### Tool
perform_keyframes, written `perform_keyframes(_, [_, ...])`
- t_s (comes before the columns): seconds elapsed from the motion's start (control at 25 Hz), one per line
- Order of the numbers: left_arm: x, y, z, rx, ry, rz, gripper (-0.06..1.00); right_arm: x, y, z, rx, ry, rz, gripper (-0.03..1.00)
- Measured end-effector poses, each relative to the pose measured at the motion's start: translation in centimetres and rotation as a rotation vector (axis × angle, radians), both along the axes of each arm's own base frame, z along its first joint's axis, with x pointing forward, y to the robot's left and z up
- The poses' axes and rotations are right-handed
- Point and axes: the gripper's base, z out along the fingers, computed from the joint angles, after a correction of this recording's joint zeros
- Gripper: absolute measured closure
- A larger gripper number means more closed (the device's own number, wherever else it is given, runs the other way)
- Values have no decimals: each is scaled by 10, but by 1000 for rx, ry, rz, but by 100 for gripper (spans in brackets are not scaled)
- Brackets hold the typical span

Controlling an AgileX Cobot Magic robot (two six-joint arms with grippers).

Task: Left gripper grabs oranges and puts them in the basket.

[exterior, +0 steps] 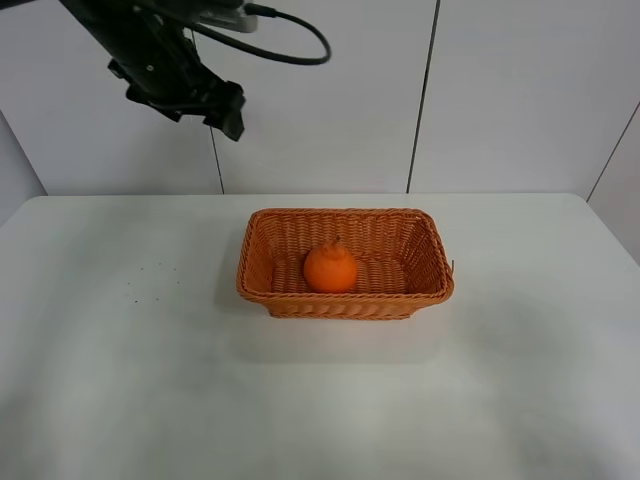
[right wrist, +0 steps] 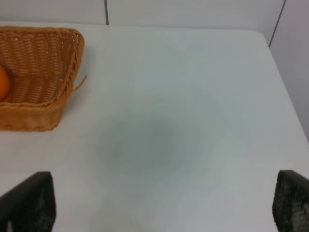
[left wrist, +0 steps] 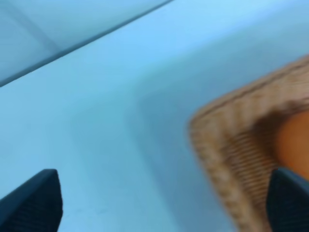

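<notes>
The orange (exterior: 330,268) lies inside the woven wicker basket (exterior: 420,290) at the table's middle. My left gripper (exterior: 228,112) is raised high at the upper left, well above and away from the basket. In the blurred left wrist view its fingertips (left wrist: 34,200) are spread wide and empty, with the basket's corner (left wrist: 227,145) and a part of the orange (left wrist: 294,145) beyond them. My right gripper (right wrist: 164,205) is open and empty over bare table, to the right of the basket (right wrist: 48,116). A sliver of the orange (right wrist: 2,82) shows there too.
A white table (exterior: 120,350) holds the basket. White wall panels (exterior: 520,90) stand behind it. A loose wicker strand (right wrist: 79,83) sticks out of the basket's right end.
</notes>
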Motion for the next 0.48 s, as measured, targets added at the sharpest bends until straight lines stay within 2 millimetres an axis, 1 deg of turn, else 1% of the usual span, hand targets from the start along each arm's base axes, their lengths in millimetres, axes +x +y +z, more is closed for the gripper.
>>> perform_keyframes(0.2, [15, 65, 0, 24, 11, 141, 0, 0, 0, 0, 0, 0, 0, 27])
perform_keyframes(0.24, [17, 82, 0, 30, 10, 173, 0, 0, 0, 0, 0, 0, 0, 27])
perform_keyframes(0.36, [20, 122, 0, 38, 3, 256, 0, 0, 0, 0, 0, 0, 0, 27])
perform_keyframes(0.48, [21, 158, 1, 36, -9, 341, 0, 0, 0, 0, 0, 0, 0, 27])
